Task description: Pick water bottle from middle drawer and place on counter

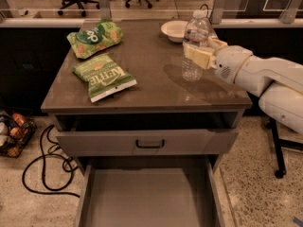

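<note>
Water bottle: upright over the counter, at about 2 o'clock from the counter's centre. It is clear ribbed plastic with a white screw cap and a thin dark label band.

Nearest the camera, the middle drawer is pulled fully out. It is grey metal with a plain flat floor and low side walls. Above it sits a grey drawer front with a black loop handle, slightly out from the cabinet.

The counter is squarish, glossy and grey-brown, with a thin edge. At 9 o'clock on it lies a flat green crinkled chip bag with white lettering.

The gripper enters from 3 o'clock on a smooth white rounded arm. Its cream-coloured fingers are clamped across the bottle's midsection. The base appears to be on or just above the counter surface; contact cannot be confirmed from this angle.

Farther back, a second green bag lies puffed at 11 o'clock. A shallow round white bowl sits at 1 o'clock, just behind the bottle.

On the speckled floor at 8 o'clock, a dark cable loops beside a wire basket.
</note>
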`<state>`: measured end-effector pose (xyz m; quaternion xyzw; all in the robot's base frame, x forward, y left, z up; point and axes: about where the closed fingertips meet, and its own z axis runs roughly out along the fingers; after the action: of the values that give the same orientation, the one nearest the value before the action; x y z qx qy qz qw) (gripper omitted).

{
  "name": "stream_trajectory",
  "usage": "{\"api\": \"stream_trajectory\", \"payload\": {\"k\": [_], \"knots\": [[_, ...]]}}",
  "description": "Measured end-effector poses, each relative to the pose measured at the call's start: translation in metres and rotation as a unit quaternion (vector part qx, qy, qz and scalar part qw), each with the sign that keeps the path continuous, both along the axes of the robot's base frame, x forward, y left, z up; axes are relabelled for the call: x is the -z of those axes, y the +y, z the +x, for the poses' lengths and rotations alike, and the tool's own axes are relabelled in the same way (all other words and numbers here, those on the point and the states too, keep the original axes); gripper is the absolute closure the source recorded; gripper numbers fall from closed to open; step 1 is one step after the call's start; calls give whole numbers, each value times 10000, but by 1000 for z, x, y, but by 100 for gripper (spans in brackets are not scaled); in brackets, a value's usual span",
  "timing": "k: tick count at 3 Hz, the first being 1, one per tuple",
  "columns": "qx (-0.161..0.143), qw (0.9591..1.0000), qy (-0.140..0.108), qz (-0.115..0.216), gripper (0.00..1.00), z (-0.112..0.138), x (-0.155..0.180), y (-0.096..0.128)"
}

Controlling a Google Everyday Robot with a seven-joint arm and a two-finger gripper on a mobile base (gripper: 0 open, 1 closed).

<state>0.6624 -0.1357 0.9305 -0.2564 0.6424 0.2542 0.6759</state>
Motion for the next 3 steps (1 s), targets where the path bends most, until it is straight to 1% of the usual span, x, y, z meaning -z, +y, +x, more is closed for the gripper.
{"api": "stream_trajectory", "payload": {"k": [1,2,3], "knots": [[-55,9998,-92,153,100,18,13,0],[-149,9994,-160,286,100,40,36,3],[-149,9994,-160,285,100,40,34,3]]}}
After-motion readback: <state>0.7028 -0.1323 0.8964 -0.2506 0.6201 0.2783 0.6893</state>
